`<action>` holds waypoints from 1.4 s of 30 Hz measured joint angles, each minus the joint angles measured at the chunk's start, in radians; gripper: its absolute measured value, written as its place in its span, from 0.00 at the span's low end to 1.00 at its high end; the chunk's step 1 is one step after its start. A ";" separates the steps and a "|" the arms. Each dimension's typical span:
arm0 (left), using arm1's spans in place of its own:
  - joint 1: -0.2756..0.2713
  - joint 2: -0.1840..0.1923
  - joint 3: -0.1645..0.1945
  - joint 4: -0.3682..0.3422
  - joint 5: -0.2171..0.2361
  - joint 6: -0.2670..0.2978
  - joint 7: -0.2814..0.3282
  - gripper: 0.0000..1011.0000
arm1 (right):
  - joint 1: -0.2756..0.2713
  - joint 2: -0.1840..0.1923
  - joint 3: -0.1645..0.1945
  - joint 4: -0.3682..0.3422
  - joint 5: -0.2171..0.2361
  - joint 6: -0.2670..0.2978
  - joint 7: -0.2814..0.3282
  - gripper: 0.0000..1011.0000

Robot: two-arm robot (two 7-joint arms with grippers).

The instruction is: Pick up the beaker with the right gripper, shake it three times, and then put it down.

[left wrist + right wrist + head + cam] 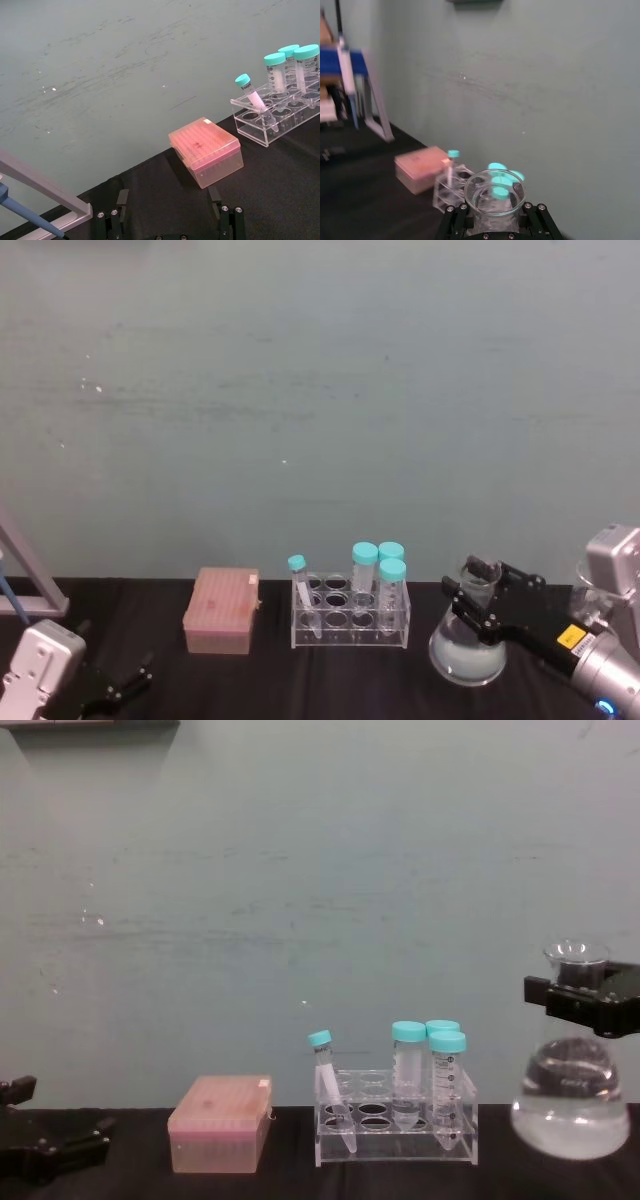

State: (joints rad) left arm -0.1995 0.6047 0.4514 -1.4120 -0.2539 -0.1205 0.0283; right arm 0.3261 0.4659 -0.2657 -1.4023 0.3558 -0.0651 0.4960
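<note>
Chest view: right gripper (578, 990) fingers pinch the beaker (570, 1110) neck so it hangs upright for shaking; left gripper (122, 686) rests open.

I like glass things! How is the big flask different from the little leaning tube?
The conical flask is wide-bottomed and open-topped; the small tube is thin and teal-capped. The right end effector grips the flask's neck; the tube leans in the rack. Both are clear.
</note>
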 joint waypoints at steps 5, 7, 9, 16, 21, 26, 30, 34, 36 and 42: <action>0.000 0.000 0.000 0.000 0.000 0.000 0.000 0.99 | -0.015 -0.022 0.011 -0.017 0.081 0.069 0.003 0.45; 0.000 0.000 0.000 0.000 0.000 0.000 0.000 0.99 | -0.017 -0.022 0.005 -0.023 0.093 0.085 0.000 0.45; 0.000 0.000 0.000 0.000 0.000 0.000 0.000 0.99 | -0.017 -0.021 0.000 -0.025 0.098 0.093 -0.003 0.45; 0.000 0.000 0.000 0.000 0.000 0.000 0.000 0.99 | -0.010 -0.010 -0.025 -0.023 0.098 0.111 -0.019 0.45; 0.000 0.000 0.000 0.000 0.000 0.000 0.000 0.99 | -0.006 -0.010 -0.040 -0.011 0.098 0.118 -0.024 0.45; 0.000 0.000 0.000 0.000 0.000 0.000 0.000 0.99 | -0.004 -0.017 -0.045 -0.001 0.110 0.126 -0.030 0.45; 0.000 0.000 0.000 0.000 0.000 0.000 0.000 0.99 | -0.004 -0.020 -0.044 -0.001 0.120 0.132 -0.035 0.45; 0.000 0.000 0.000 0.000 0.000 0.000 0.000 0.99 | -0.004 -0.020 -0.044 -0.001 0.119 0.132 -0.034 0.45; 0.000 0.000 0.000 0.000 0.000 0.000 0.000 0.99 | -0.004 -0.020 -0.044 -0.001 0.119 0.132 -0.034 0.45; 0.000 0.000 0.000 0.000 0.000 0.000 0.000 0.99 | -0.004 -0.019 -0.043 -0.001 0.118 0.131 -0.033 0.45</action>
State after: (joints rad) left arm -0.1995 0.6047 0.4514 -1.4120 -0.2539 -0.1205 0.0283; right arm 0.3218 0.4465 -0.3089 -1.4035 0.4737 0.0663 0.4628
